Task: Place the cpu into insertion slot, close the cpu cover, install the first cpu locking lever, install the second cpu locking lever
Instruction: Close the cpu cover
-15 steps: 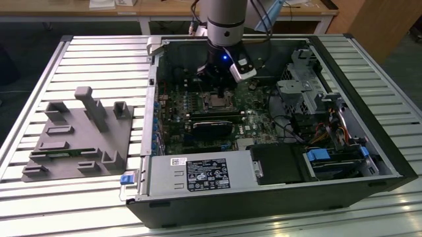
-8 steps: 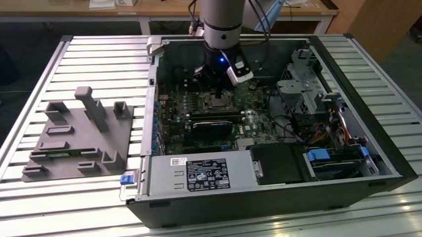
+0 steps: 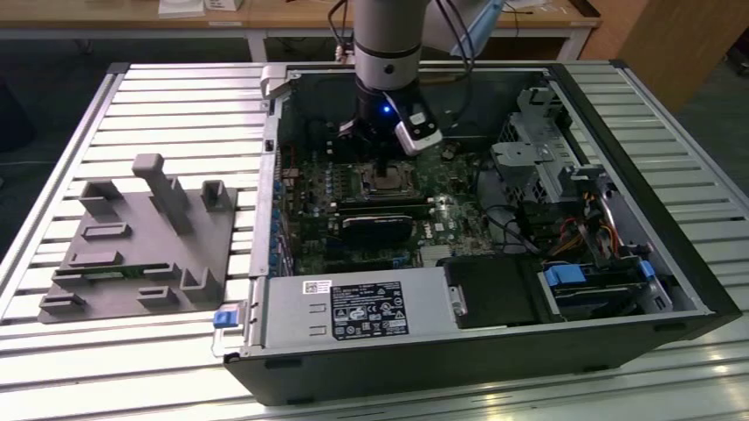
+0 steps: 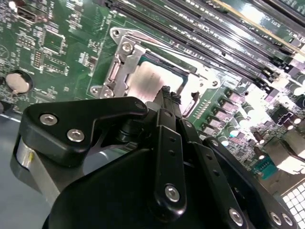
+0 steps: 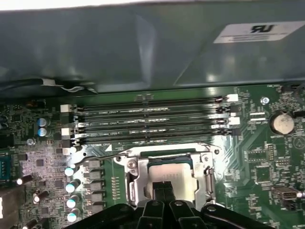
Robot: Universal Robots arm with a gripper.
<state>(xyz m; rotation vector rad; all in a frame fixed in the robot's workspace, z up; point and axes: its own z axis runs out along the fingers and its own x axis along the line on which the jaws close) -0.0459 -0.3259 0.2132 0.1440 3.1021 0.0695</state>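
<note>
While the cpu (image 5: pixel 164 171) sits in the insertion slot (image 5: pixel 130 163) with the cpu cover (image 5: pixel 137 187) apparently down around it, the gripper (image 5: pixel 164 187) hovers just above, fingers pinched together on nothing

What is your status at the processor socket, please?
The end effector shut, tips at the cpu. The cpu seated, cpu cover down around it. No obstruction seen.

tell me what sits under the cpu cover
The cpu, silver top up, shows through the window of the cpu cover. The gripper hides part of it; whatever lies beneath the cpu cannot be seen.
</note>
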